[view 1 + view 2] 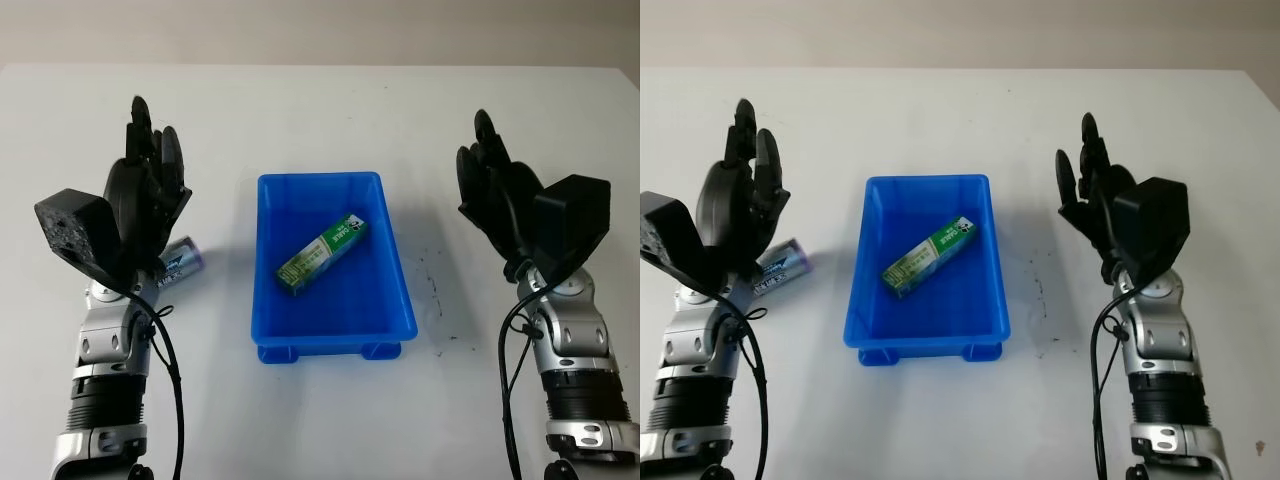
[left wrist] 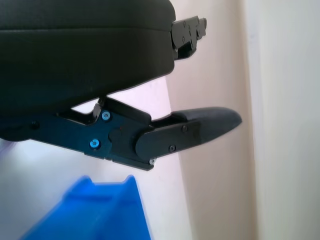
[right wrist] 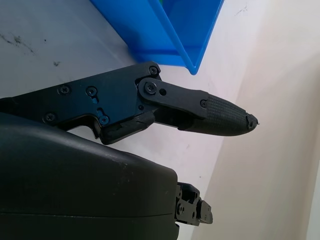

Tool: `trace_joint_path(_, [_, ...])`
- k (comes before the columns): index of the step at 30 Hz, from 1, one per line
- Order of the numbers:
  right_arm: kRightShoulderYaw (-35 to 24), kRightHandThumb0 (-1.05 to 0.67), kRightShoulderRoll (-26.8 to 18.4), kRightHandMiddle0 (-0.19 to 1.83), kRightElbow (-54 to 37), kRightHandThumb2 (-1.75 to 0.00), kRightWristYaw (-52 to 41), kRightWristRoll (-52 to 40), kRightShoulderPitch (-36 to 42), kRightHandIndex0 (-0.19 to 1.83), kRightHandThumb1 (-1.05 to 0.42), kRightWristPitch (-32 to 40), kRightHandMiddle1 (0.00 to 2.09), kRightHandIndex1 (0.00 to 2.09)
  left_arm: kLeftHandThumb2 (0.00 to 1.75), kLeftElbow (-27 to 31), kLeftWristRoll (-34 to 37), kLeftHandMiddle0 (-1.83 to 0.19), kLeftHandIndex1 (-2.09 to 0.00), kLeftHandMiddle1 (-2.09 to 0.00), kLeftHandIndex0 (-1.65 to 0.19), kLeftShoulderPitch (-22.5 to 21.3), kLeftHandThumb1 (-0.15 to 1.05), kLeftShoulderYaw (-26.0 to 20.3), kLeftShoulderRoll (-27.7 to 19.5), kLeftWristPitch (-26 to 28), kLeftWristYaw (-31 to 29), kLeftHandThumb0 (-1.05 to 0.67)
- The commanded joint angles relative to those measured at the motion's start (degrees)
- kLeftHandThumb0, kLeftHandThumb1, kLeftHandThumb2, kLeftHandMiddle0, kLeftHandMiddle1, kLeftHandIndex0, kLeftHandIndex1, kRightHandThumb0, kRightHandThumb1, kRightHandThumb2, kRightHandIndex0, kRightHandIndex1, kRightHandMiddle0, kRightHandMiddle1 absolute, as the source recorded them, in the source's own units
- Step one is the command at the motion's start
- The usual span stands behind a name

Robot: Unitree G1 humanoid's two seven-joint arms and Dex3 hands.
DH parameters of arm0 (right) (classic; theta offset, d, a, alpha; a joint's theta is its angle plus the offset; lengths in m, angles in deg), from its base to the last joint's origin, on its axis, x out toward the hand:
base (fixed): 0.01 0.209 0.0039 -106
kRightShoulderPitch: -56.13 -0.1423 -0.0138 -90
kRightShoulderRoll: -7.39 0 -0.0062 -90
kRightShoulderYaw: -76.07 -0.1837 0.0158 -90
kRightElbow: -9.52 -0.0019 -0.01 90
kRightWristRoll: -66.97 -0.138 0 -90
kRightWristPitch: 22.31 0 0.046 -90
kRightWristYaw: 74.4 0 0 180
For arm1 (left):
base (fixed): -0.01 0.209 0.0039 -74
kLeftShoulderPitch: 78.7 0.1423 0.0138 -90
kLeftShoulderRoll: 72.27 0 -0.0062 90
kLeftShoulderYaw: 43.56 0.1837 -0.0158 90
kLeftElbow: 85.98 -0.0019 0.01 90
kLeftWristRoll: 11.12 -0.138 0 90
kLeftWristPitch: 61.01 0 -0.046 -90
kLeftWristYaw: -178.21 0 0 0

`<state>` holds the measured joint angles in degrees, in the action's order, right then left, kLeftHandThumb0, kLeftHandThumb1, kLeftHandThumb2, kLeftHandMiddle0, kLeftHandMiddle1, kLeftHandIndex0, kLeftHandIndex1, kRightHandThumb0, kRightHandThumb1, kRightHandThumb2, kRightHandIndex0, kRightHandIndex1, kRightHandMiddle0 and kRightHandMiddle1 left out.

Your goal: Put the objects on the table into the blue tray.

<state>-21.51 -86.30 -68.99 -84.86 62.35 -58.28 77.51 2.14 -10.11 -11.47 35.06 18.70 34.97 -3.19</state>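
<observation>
While one green pack (image 1: 323, 254) is already lying diagonally in the blue tray (image 1: 325, 338), the step in hand is judged to be the silver-blue can (image 1: 180, 259), lying on its side on the desk (image 1: 300, 110) just left of tray, partly hidden by left hand (image 1: 150, 195). Left hand is being held open above it, empty; it should be lowered w/ fingers straddling the round body so rolling is avoided. Right hand (image 1: 495, 190) is being held open, well right of tray.

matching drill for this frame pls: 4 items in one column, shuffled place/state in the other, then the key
Items:
1. green box
2. purple-capped tube
3. left hand
4. right hand

Places/states:
A. open, raised above the table on the tray's right
B. lying diagonally inside the blue tray
C. open, raised just above the tube
D. on the table left of the tray, partly hidden by a hand

Pairs: 1-B, 2-D, 3-C, 4-A
</observation>
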Motion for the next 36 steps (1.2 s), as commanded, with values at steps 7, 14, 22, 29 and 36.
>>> trace_joint_path(7, [-0.8,-0.72,0.5,-0.19,-1.1,-0.71,-1.4,-1.3,1.2,-0.19,-1.05,0.0,0.00,0.00,0.24,32.3,-25.3,-0.02,-0.08,-0.07,0.01,6.3,1.05,4.4,-20.8,24.7,-13.4,-0.81])
trace_joint_path(14, [-0.7,-0.72,1.1,-0.19,-0.8,-0.72,-1.1,-1.1,1.1,-0.19,-1.05,0.7,0.00,0.00,0.06,47.2,-42.6,-0.06,-0.09,-0.06,-0.06,11.5,0.99,8.0,-31.3,38.1,-28.5,-0.84])
trace_joint_path(22, [-1.3,-0.73,1.3,-0.19,0.0,-0.71,-1.7,-1.9,0.6,-0.19,-1.05,0.2,0.00,0.00,0.06,47.5,-53.7,-0.07,-0.08,-0.06,-0.07,13.9,0.96,11.8,-33.6,41.6,-40.4,-0.80])
trace_joint_path(29, [-1.8,-0.73,0.7,-0.19,-0.1,-0.71,-2.0,-2.4,0.3,-0.19,-1.05,0.7,0.00,0.00,0.06,41.0,-60.7,-0.08,-0.07,-0.05,-0.06,14.9,0.97,17.0,-26.7,41.3,-40.4,-0.78])
trace_joint_path(36, [-2.5,-0.72,0.6,-0.19,-0.2,-0.69,-2.1,-2.7,0.1,-0.19,-1.05,1.1,0.00,0.00,0.05,28.6,-66.5,-0.07,-0.05,-0.05,-0.02,13.7,0.97,22.3,-21.1,37.8,-35.9,-0.76])
